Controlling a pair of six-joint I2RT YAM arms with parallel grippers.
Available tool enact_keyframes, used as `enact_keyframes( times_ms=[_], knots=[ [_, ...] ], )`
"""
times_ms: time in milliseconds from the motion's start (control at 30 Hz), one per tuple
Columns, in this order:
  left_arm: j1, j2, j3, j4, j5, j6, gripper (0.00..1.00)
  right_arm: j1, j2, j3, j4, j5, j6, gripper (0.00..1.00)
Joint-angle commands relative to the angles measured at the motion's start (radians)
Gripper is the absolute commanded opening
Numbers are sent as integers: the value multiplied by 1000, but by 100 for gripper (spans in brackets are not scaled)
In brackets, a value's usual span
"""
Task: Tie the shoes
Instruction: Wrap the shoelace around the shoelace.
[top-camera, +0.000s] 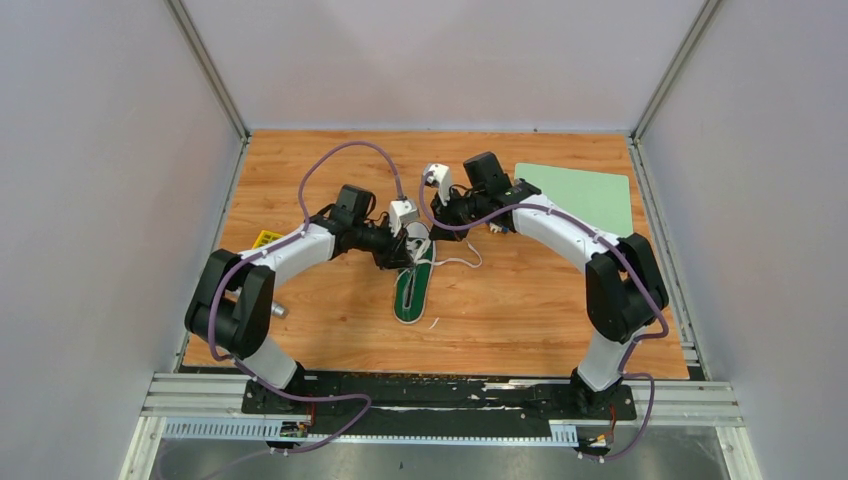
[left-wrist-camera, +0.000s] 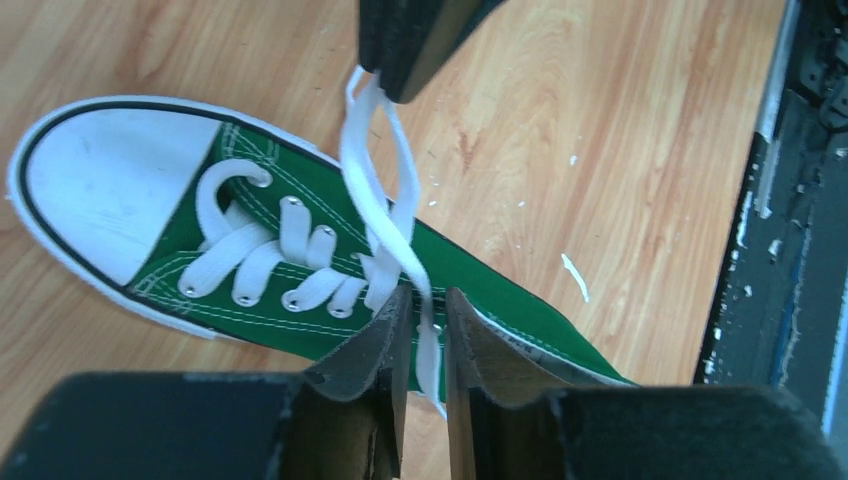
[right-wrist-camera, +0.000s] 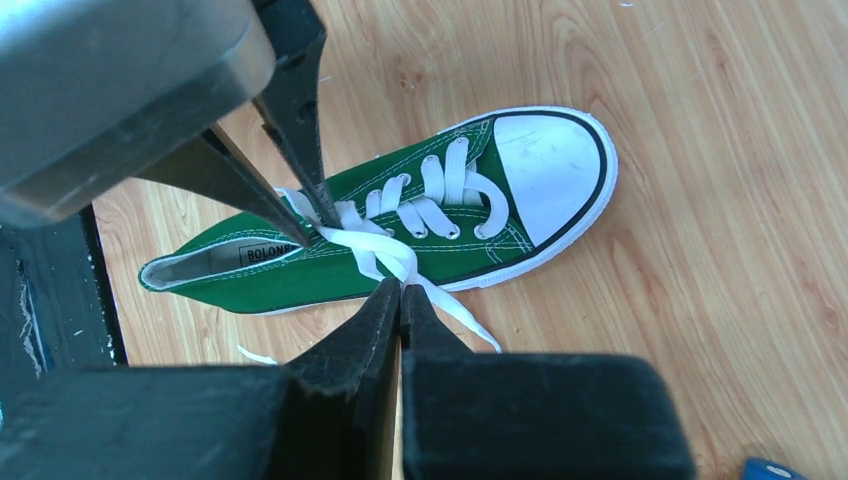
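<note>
Top view: we see the green sneaker (top-camera: 412, 290) mid-table (top-camera: 520, 310), heel toward the arm bases and toe away. The left gripper (top-camera: 413, 243) and right gripper (top-camera: 436, 212) meet over its laced front. Jaws are not readable here. A green mat (top-camera: 585, 195) lies far right, well apart.

Left wrist view: the sneaker sits on its sole with the white toe cap (left-wrist-camera: 110, 185) at frame left. The left gripper's jaws stand narrowly apart and one strand of the laces (left-wrist-camera: 365, 170) runs through the gap. We cannot tell if the pads touch it. At the top edge the right gripper is clamped on the lace loop rising from the eyelets.

Right wrist view: the right gripper's fingers are pressed together, lace pinched at the tips just above the sneaker's side. The left gripper's fingers (right-wrist-camera: 300, 195) reach in from upper left, tips at the lace crossing by the tongue.
</note>
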Motion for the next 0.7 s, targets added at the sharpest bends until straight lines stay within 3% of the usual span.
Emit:
enact_keyframes(
  times_ms=[0,200,600,633,667],
  knots=[
    [-2,-22,-1,88,-58,-74,29,-4,14,31,-8,-27,19,0],
    [-2,-43,1,100,-144,-111,33,-16,30,60,-11,-33,45,0],
    [-3,-64,-15,153,-147,-121,36,-37,37,73,-9,-44,76,0],
    [-4,-64,-20,163,-142,-126,36,-36,-18,74,-9,-46,78,0],
    [-6,-61,-27,179,-140,-126,36,-37,32,74,-9,-48,79,0]
  ],
)
